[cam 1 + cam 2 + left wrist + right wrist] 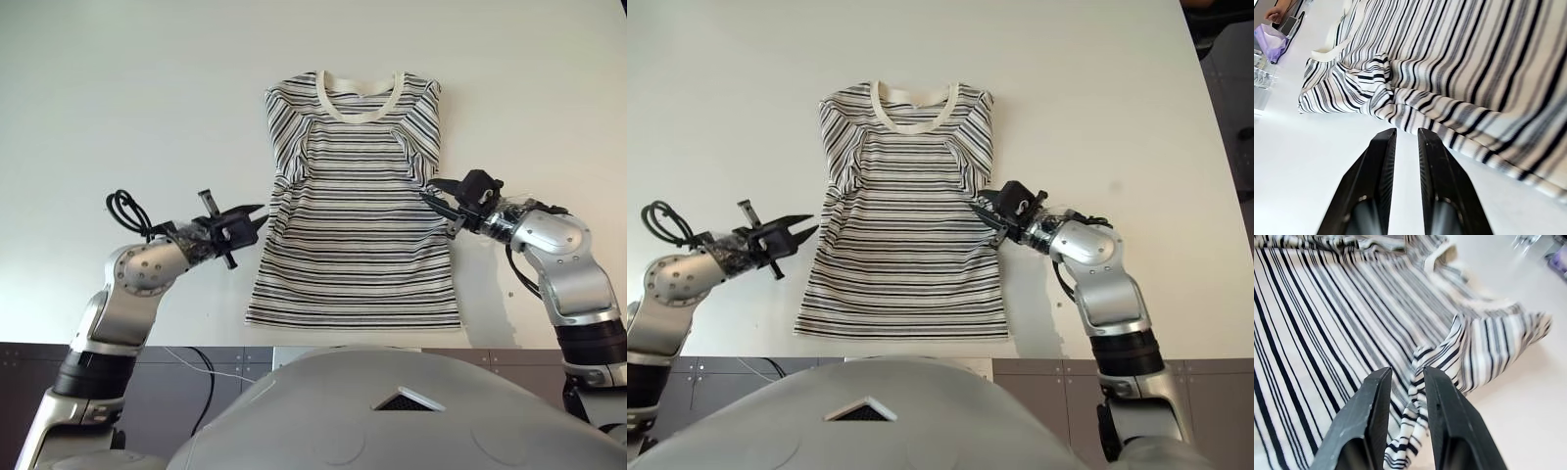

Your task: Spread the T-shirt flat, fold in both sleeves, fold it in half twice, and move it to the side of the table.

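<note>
Layout: shirt [358,235] flat on mid desk [118,98], collar far, hem near you, both sleeves [423,137] tucked in over the front. Your left pincer [261,219] sits just left of the shirt's left edge, over bare desk, fingers apart, holding nothing. Your right pincer [427,190] is at the right edge by the tucked sleeve, fingers slightly apart above the cloth.
</note>
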`<state>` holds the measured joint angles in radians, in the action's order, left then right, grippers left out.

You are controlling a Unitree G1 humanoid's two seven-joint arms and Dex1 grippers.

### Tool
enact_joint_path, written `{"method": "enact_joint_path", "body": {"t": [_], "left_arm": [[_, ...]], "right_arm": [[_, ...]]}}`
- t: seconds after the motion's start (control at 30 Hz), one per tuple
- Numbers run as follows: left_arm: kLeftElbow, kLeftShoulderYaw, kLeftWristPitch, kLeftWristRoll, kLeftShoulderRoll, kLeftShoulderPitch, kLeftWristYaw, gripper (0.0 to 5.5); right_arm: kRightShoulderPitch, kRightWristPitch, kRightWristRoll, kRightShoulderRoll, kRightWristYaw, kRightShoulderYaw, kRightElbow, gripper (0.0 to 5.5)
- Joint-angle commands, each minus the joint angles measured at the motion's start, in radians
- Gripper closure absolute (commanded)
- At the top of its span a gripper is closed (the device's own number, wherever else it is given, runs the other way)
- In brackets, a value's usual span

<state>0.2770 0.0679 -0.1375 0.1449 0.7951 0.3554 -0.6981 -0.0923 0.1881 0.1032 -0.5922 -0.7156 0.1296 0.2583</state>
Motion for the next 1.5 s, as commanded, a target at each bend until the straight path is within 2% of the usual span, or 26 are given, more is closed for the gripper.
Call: {"method": "enact_joint_path", "body": {"t": [0.03, 0.2, 0.33, 0.4, 0.5, 0.93, 1.17, 1.33, 1.5], "left_arm": [[0.051, -0.106, -0.129, -0.080, 0.051, 0.175, -0.040, 4.69], [-0.157, -0.215, -0.563, 0.042, 0.163, 0.398, -0.032, 4.69], [-0.374, -0.249, -0.927, 0.243, 0.232, 0.408, 0.062, 4.04], [-0.423, -0.236, -1.021, 0.338, 0.234, 0.375, 0.107, 3.73], [-0.442, -0.218, -1.089, 0.413, 0.229, 0.346, 0.152, 3.73], [-0.372, -0.042, -1.031, 0.474, 0.206, 0.223, 0.174, 3.73], [-0.313, 0.010, -0.970, 0.433, 0.244, 0.223, 0.147, 3.73], [-0.300, 0.028, -0.912, 0.371, 0.275, 0.227, 0.143, 4.56], [-0.303, 0.033, -0.867, 0.354, 0.260, 0.250, 0.163, 5.28]], "right_arm": [[-0.146, -0.026, 0.099, -0.061, -0.066, -0.092, 0.202, 4.33], [-0.421, -0.129, 0.105, -0.165, -0.172, -0.201, 0.273, 4.33], [-0.447, -0.175, 0.069, -0.154, -0.151, -0.217, 0.225, 4.29], [-0.442, -0.187, 0.048, -0.140, -0.135, -0.192, 0.217, 4.29], [-0.426, -0.190, 0.039, -0.129, -0.119, -0.175, 0.211, 4.29], [-0.362, -0.175, 0.005, -0.110, -0.082, -0.102, 0.216, 4.29], [-0.357, -0.179, -0.003, -0.113, -0.072, -0.091, 0.209, 4.29], [-0.368, -0.187, -0.010, -0.115, -0.064, -0.090, 0.211, 4.29], [-0.456, -0.297, -0.080, -0.221, -0.118, -0.138, 0.251, 4.29]]}}
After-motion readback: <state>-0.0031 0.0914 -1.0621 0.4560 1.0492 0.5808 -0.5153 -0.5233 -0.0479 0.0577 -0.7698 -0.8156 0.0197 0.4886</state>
